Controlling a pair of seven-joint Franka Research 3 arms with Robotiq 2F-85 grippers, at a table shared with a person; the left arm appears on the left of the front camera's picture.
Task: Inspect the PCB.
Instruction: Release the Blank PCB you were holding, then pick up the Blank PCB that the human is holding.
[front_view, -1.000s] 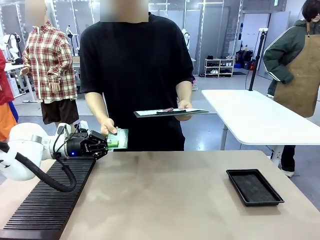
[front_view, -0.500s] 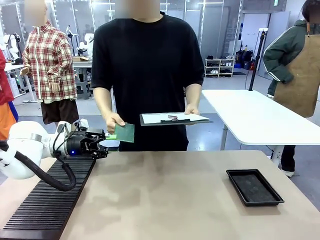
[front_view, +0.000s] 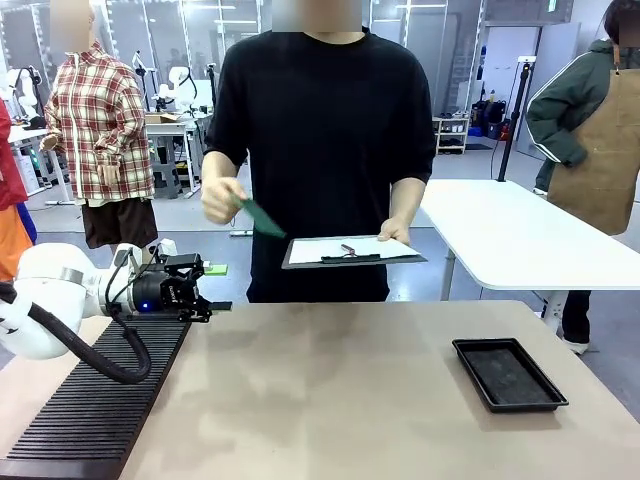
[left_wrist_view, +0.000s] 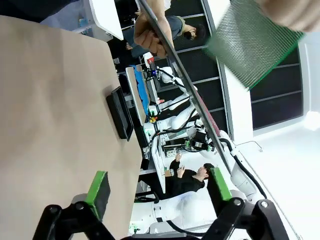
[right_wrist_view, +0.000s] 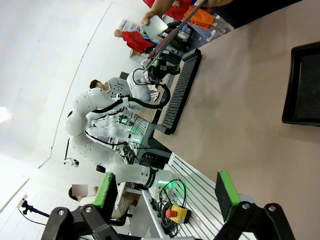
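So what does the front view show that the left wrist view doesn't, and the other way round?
Front view: the white paper on top of the clipboard, the ribbed black mat and the left arm from the side. Left wrist view: the PCB close up, with its fine dot grid, seen past the open left pincer, nothing between its pads. Both: the PCB held in the person's hand above the table, the clipboard, and the black tray.
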